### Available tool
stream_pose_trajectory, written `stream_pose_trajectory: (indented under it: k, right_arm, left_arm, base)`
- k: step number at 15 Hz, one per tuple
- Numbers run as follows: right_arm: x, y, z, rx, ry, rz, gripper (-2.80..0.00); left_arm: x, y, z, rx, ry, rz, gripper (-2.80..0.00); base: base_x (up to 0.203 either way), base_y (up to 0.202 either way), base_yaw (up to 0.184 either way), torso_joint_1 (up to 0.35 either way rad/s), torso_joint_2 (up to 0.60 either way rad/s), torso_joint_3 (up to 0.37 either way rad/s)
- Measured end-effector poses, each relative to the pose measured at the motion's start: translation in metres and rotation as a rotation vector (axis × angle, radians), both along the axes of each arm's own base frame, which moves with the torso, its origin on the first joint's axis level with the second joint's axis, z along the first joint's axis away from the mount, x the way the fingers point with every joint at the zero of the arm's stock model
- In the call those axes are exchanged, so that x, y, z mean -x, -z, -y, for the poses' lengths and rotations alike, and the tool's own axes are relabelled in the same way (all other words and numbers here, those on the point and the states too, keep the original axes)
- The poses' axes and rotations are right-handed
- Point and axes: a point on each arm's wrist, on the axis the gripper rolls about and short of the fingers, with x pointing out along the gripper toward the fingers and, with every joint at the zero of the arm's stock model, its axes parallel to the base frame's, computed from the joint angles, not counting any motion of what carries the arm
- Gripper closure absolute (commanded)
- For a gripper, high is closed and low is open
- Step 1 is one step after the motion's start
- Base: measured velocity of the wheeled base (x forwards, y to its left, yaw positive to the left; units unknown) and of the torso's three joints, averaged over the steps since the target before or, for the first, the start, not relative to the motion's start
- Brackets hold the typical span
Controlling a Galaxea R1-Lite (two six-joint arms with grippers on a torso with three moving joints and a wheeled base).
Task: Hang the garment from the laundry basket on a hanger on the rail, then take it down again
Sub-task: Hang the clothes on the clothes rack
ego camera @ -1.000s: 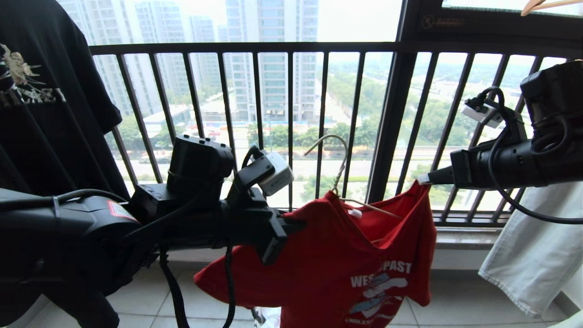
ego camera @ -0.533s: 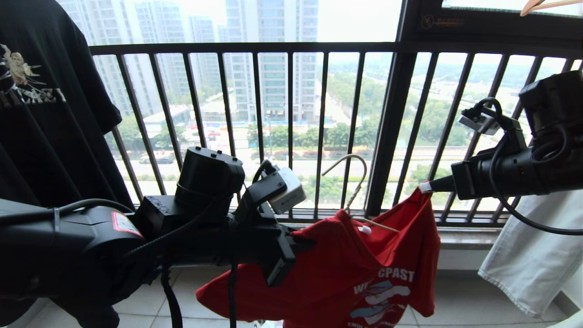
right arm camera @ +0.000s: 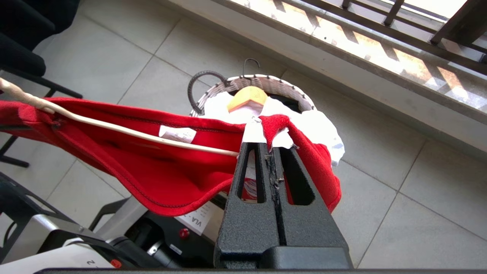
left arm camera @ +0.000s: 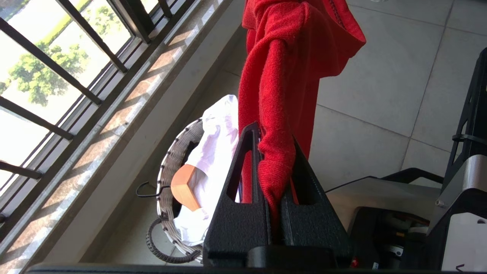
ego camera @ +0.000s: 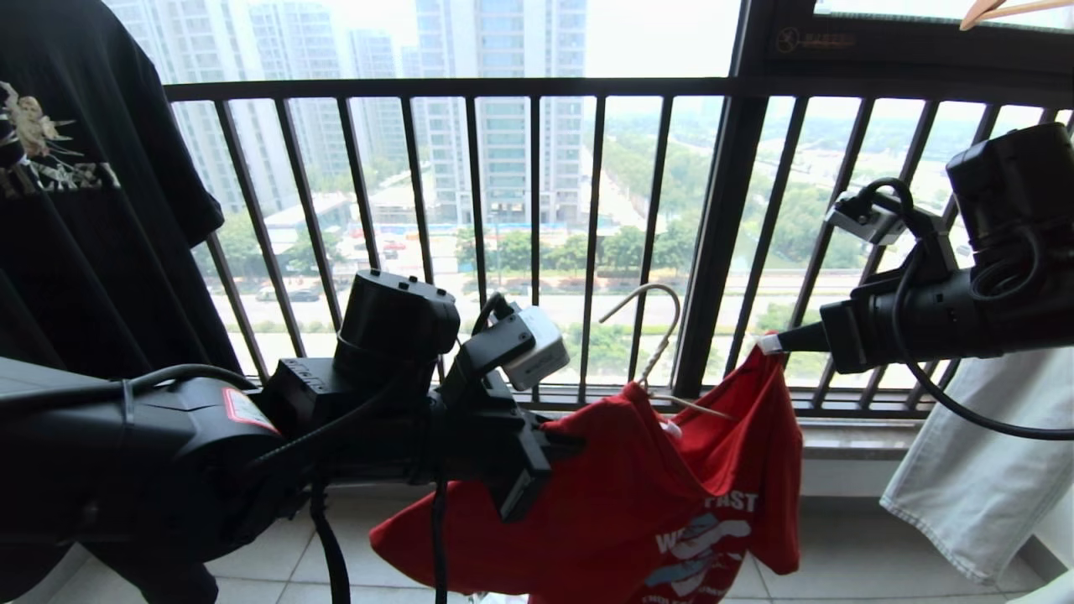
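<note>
Head view shows us holding the red garment [ego camera: 638, 495] up in front of the black window railing [ego camera: 537, 226], stretched between our two grippers. Our left gripper [ego camera: 564, 442] is clamped on one shoulder of the shirt, and our right gripper [ego camera: 768, 344] is pinched tight on the other shoulder, which sits higher, so the shirt hangs at a slant. The pale wire hanger [ego camera: 654, 352] sits inside the neck opening, its hook standing up tilted in front of the railing bars and caught on nothing that we can see. The white lettering and blue-white graphic hang low on the chest, partly cut off by the lower edge of the view. A black printed T-shirt [ego camera: 75, 193] hangs to our left and a pale garment [ego camera: 973, 453] to our right.

In the left wrist view our fingers [left arm camera: 243, 179] are closed with a thick fold of red cloth between them. Below on the tiled floor [left arm camera: 380, 83] stands the laundry basket [left arm camera: 171, 160], holding white cloth and a wooden hanger end.

In the right wrist view our fingers [right arm camera: 247, 179] meet on a corner of the red fabric, with one arm of the hanger running through the shirt just beside them. The basket sits directly below there too.
</note>
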Motion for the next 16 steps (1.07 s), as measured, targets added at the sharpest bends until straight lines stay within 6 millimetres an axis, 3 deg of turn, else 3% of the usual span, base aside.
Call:
stream_pose_trajectory:
  k: [3,9,16]
  right_arm:
    - [-0.003,-0.012,-0.016,0.014,-0.073,0.061,0.00]
    - [-0.005,-0.023,-0.025,0.181,-0.241,0.239,0.00]
    - [-0.022,-0.027,-0.011,0.391,-0.333,0.403,0.00]
  left_arm:
    - [-0.013,-0.003,-0.005,0.029,-0.049,-0.024,0.00]
    - [-0.034,-0.006,-0.005,0.113,-0.103,-0.033,0.00]
    - [-0.032,-0.002,-0.019,0.201,0.047,-0.111,0.00]
  base:
    - [0.000,0.000,0.000,0.000,0.00,0.000]
    - [0.000,0.000,0.000,0.000,0.00,0.000]
    - [0.000,0.000,0.000,0.000,0.00,0.000]
